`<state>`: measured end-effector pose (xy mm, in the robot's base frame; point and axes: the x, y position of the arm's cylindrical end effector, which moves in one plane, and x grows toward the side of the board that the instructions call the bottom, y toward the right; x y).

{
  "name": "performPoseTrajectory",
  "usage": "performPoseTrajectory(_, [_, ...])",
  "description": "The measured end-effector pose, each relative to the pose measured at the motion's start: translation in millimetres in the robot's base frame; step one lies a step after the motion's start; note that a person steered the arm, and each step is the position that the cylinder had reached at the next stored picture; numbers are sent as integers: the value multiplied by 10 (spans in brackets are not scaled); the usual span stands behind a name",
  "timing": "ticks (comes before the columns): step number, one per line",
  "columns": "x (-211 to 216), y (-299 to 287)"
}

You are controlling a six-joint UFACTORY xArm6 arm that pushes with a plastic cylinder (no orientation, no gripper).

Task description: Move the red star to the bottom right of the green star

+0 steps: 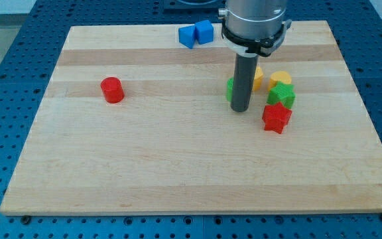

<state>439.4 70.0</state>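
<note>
Pincer: none fitted, so no open or closed state to report; the arm ends in a straight dark rod, and my tip [240, 110] sits on the light wooden table [178, 172], right of centre in the view.

Task block: the red star-shaped block [276, 118] lies to the view's right of my tip, slightly lower, near but apart from it. It touches or nearly touches the green star-shaped block [281, 95], which sits directly above it in the view, a little to the right. So the red star is below the green star, marginally left of it.

Other blocks in the cluster:
- a green block [231, 88], shape unclear, mostly hidden behind the rod, showing at the rod's left edge.
- a yellow block [257, 77], shape unclear, partly hidden behind the rod's right side.
- a yellow rounded block [280, 79], just above the green star, touching or nearly so.

Elsewhere:
- a red cylinder block [112, 89] well apart, toward the view's left.
- two blue blocks at the view's top edge of the table: left one [188, 36], right one [204, 31], touching each other; exact shapes hard to make out.
</note>
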Motion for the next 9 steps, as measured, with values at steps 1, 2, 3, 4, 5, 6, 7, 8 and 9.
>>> performPoseTrajectory(1, [87,15])
performPoseTrajectory(2, [217,69])
performPoseTrajectory(3, [309,186])
performPoseTrajectory(4, [331,277])
performPoseTrajectory(5, [331,519])
performPoseTrajectory(6, [331,744])
performPoseTrajectory(7, [299,755])
performPoseTrajectory(8, [405,755])
performPoseTrajectory(9, [746,729])
